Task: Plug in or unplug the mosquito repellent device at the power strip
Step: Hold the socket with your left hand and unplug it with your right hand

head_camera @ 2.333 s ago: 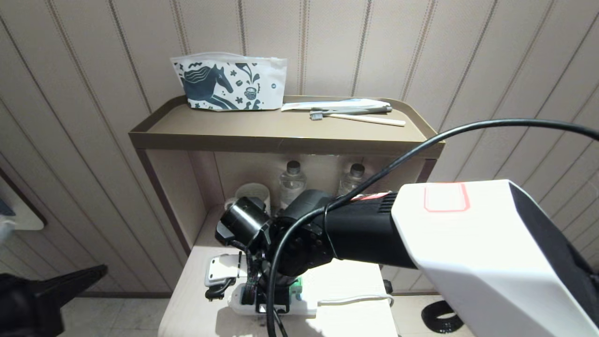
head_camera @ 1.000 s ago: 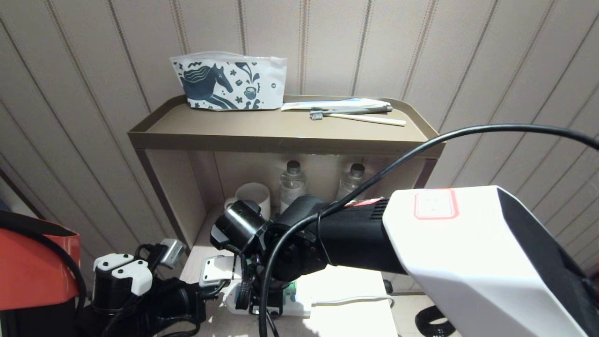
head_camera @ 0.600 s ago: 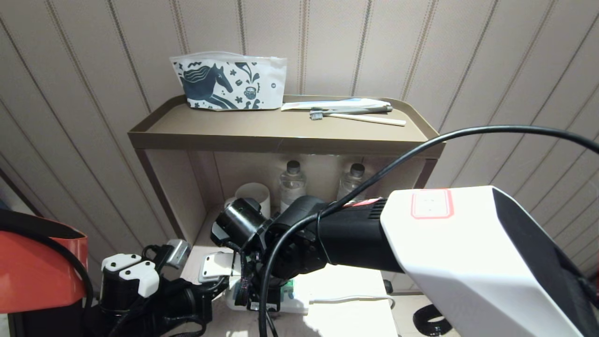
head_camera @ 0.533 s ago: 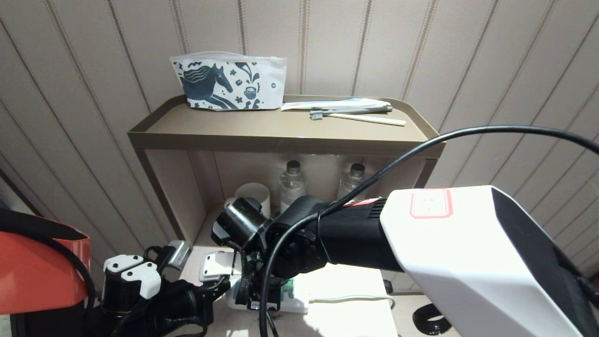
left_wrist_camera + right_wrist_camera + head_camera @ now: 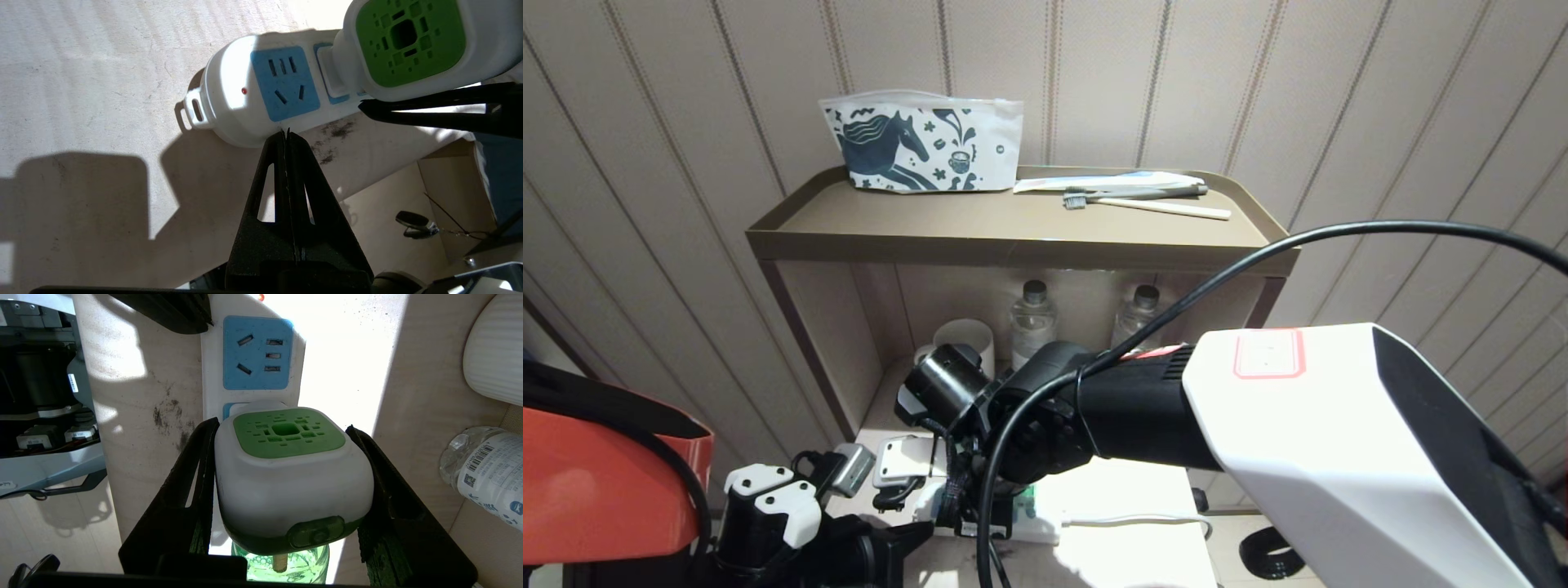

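The white power strip with light-blue socket faces lies on the low table. The mosquito repellent device, white with a green top and a green liquid bottle below, has its plug at the strip's second socket. My right gripper is shut on it, one black finger on each side of the white body. In the head view this gripper is mostly hidden under its own wrist. My left gripper is shut, empty, its tips at the side edge of the strip's end by the free socket.
A white mug and two clear water bottles stand at the back under the brown shelf. On top lie a printed pouch and a toothbrush. The strip's cord runs right.
My left arm has come in from the lower left and now reaches the near end of the power strip. The right gripper has stayed on the device.
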Controlling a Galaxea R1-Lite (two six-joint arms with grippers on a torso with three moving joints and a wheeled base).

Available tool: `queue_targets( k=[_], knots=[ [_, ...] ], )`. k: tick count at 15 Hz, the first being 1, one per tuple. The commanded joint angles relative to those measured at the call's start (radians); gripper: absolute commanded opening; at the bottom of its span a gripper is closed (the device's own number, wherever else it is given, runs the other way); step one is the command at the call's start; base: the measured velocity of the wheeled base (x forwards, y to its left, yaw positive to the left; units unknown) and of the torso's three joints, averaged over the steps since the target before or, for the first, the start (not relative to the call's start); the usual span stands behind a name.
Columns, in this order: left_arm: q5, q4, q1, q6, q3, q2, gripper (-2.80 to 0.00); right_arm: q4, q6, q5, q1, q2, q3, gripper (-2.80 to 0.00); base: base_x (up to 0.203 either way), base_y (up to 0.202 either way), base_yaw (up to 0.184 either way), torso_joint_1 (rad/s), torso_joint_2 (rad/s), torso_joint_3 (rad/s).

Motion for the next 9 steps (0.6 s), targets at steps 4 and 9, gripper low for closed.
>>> queue_targets(
  k=[4,9],
  knots=[
    [0.058,-0.043,0.000,-0.012,-0.044,0.002,-2.80,0.005,-0.004,-0.001,0.002,0.001,0.000,-2.80,0.000,0.000,0.000,0.000,0.00,0.000],
    [0.054,-0.043,0.002,-0.012,-0.048,0.013,-2.80,0.003,-0.004,-0.001,0.002,0.005,0.000,-2.80,0.000,0.000,0.000,0.000,0.00,0.000]
  ],
)
